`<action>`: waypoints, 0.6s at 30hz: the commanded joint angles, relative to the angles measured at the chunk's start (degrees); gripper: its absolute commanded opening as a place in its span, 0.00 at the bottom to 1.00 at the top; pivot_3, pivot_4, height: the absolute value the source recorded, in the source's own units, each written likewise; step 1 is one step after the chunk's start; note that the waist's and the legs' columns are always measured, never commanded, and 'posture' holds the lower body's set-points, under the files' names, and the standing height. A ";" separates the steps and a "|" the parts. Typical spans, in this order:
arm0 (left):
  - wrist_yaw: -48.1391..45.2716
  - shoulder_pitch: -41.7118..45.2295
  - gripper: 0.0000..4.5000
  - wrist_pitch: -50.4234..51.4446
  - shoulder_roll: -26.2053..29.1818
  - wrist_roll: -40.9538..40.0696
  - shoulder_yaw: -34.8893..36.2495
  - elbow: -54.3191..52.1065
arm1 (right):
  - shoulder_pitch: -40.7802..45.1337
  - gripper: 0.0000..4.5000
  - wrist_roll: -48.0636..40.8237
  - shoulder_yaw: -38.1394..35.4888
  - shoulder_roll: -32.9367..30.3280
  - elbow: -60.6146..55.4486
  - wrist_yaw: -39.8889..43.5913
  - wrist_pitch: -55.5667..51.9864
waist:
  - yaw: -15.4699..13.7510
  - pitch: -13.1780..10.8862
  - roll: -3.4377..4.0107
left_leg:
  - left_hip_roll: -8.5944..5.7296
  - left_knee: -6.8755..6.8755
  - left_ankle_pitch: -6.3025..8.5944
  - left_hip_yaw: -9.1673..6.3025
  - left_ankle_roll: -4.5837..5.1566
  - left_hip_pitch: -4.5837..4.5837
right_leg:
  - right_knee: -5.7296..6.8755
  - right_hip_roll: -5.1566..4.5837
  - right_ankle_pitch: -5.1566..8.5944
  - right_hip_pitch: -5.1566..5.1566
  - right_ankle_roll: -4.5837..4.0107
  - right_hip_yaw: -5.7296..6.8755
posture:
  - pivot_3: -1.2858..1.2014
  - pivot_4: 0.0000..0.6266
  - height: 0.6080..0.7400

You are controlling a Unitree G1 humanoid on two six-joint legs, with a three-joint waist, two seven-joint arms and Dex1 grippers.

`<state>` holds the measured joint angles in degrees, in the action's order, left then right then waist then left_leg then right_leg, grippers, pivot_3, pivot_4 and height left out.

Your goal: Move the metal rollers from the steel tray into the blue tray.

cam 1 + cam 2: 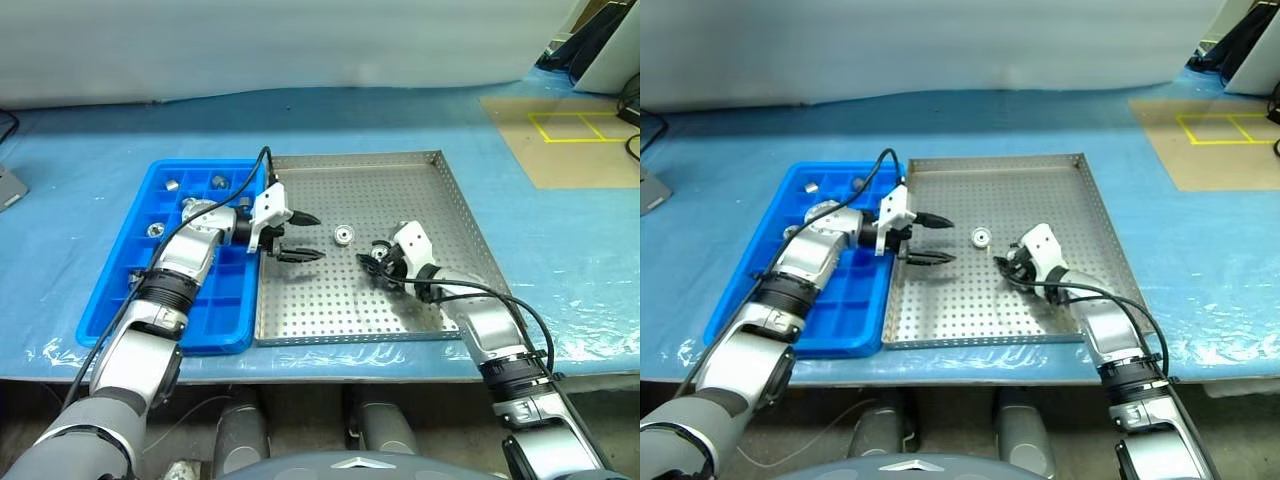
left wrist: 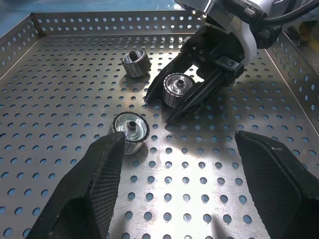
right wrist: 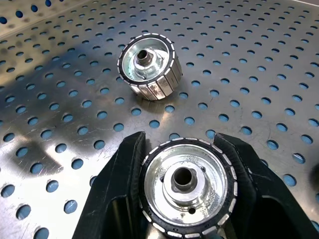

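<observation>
The steel tray [image 1: 400, 190] sits on the table with the blue tray [image 1: 225, 292] against its left side. My right gripper [image 1: 375, 263] is low over the steel tray floor, shut on a metal roller [image 3: 185, 188] that shows between its two fingers. A second roller [image 1: 343, 235] lies loose just ahead of it. A third roller [image 2: 136, 63] lies farther off on the perforated floor. My left gripper [image 1: 303, 237] hovers open over the steel tray's left part, holding nothing. Rollers [image 1: 172, 184] rest in the blue tray's far compartments.
A blue plastic sheet [image 1: 560, 250] covers the table. A black cable [image 1: 262, 165] arcs over the left wrist above the blue tray. A grey object [image 1: 8, 186] lies at the far left edge. Brown board with yellow tape [image 1: 575, 128] lies at the far right.
</observation>
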<state>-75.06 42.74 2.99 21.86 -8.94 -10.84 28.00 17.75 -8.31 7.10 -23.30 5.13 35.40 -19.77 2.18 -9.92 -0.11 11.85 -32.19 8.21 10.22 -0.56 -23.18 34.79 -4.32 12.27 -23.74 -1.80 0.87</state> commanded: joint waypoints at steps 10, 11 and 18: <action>1.10 -6.98 0.83 10.84 10.40 -7.68 6.70 -21.20 | 9.74 0.39 -12.76 -2.85 -0.34 -22.41 3.56 -19.96 | 0.19 -0.06 0.10 | 0.08 0.13 -0.06 0.06 -0.09 0.02 | 0.12 0.06 0.00 -0.20 0.00 -0.01 | 0.39 0.24 1.00; 1.75 -7.83 0.83 11.49 11.22 -8.11 7.46 -22.07 | 11.52 0.39 -12.90 -1.84 0.30 -21.59 3.94 -20.34 | 0.23 -0.06 0.11 | 0.08 0.13 -0.07 0.07 -0.12 0.04 | 0.15 0.07 0.00 -0.23 0.00 -0.05 | 0.39 0.24 1.00; 9.42 -15.36 0.83 14.86 16.82 -9.47 15.12 -28.05 | 25.48 0.39 -5.91 7.89 9.45 0.40 7.04 -10.01 | -1.27 -0.07 0.12 | 0.07 0.29 -0.21 0.05 -0.37 -0.04 | 0.30 0.06 0.00 -0.45 -0.01 -0.02 | 0.48 0.24 1.00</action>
<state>-67.36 28.04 16.87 37.00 -16.85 0.82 3.63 40.88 -15.32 13.88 -14.99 2.60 41.52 -33.50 0.91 -9.99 0.01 11.91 -31.84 7.95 10.24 -1.00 -23.30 35.10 -4.26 12.28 -24.25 -1.82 0.88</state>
